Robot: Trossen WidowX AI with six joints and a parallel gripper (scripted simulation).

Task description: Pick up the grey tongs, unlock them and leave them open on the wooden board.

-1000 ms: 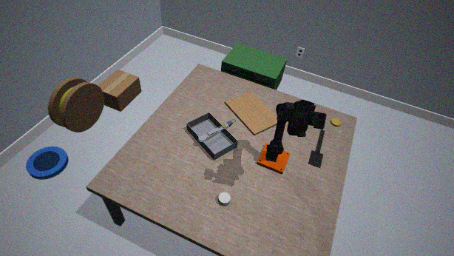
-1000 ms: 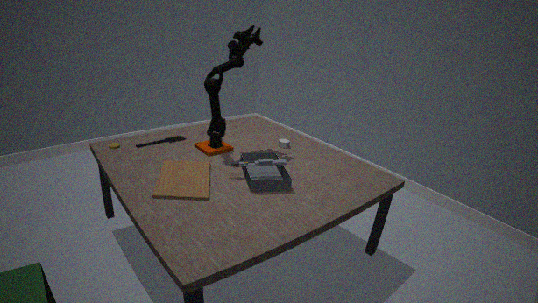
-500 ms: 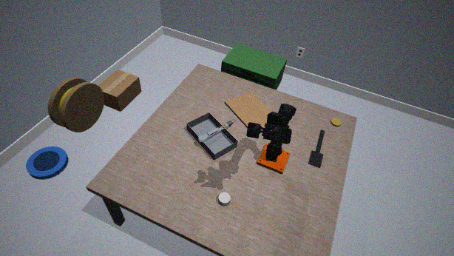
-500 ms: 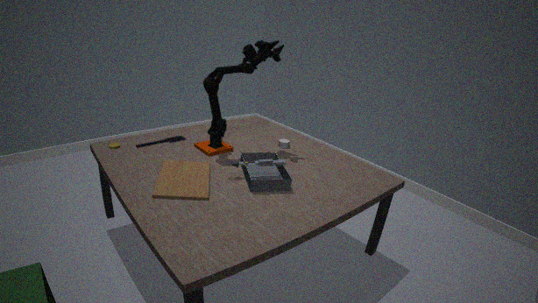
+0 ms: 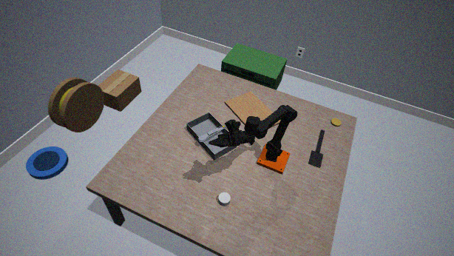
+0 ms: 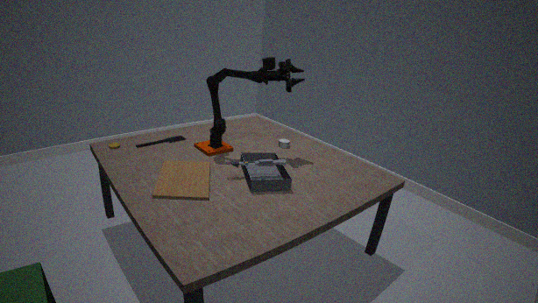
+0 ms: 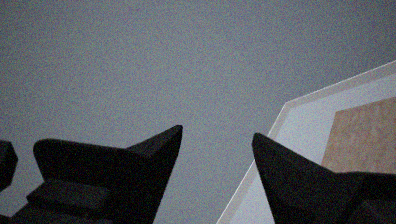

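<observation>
The grey tongs [image 5: 211,133] [image 6: 272,162] lie across the roasting tin [image 5: 205,150] [image 6: 272,185], with one end reaching past its rim on the side of the wooden board. Their arms look close together; the lock is too small to make out. The wooden board [image 5: 248,103] [image 6: 181,180] lies flat beside the tin and bears nothing. My gripper [image 6: 303,75] [image 7: 217,134] is open and empty, held roughly level high above the table. In the top view it covers part of the tin. The wrist view shows neither tongs nor tin.
A white round piece [image 5: 224,198] [image 6: 284,144], a dark spatula [image 5: 316,159] [image 6: 176,139] and a yellow disc [image 5: 336,122] [image 6: 114,145] lie on the table [image 5: 155,159] [image 6: 245,223] [image 7: 365,135]. The arm's orange base [image 5: 274,166] [image 6: 210,151] stands near the tin and board.
</observation>
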